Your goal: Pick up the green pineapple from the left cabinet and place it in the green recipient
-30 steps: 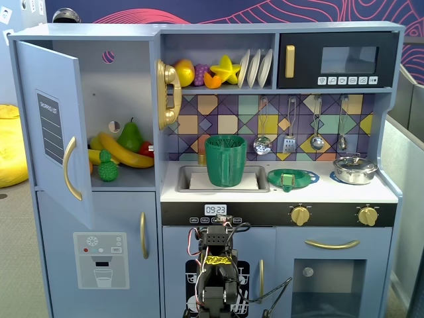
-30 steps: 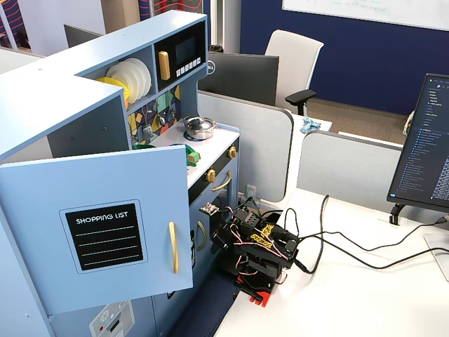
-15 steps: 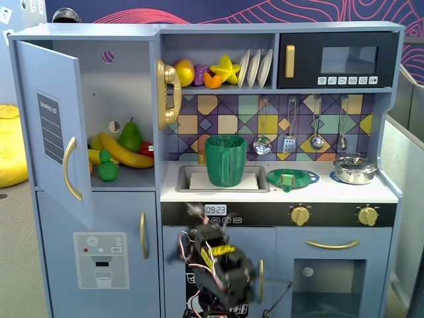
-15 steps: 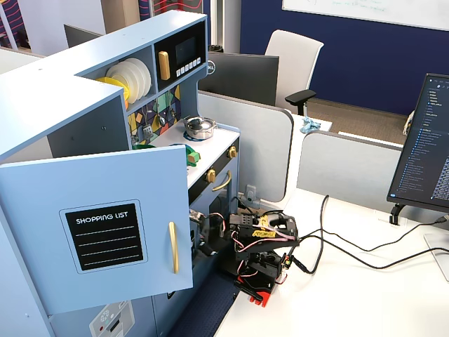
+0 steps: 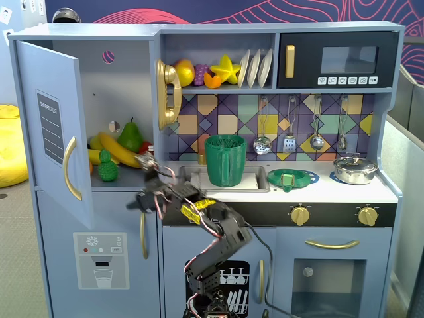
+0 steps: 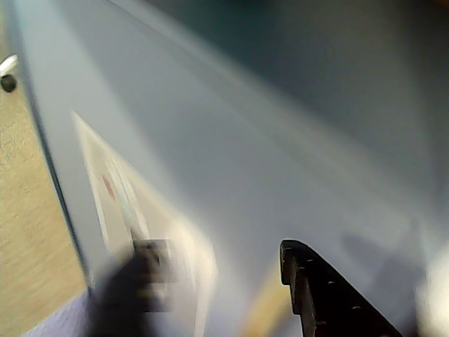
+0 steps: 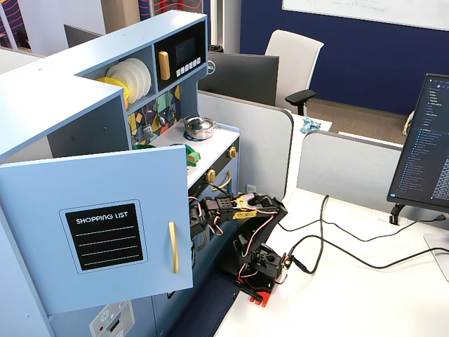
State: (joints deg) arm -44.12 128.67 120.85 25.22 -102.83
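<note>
One reach underway: gripper (image 5: 147, 161), jaws spread, empty, nears the green pineapple (image 5: 108, 167) from its three o'clock; next, close in.

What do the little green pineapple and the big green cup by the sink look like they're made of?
The green pineapple looks like moulded plastic: uniform bright green with a bumpy, slightly glossy skin. The green recipient also appears plastic, dark green with regular vertical ribs and a moulded side handle; its finish looks semi-matte. Neither can be confirmed from sight alone.
</note>
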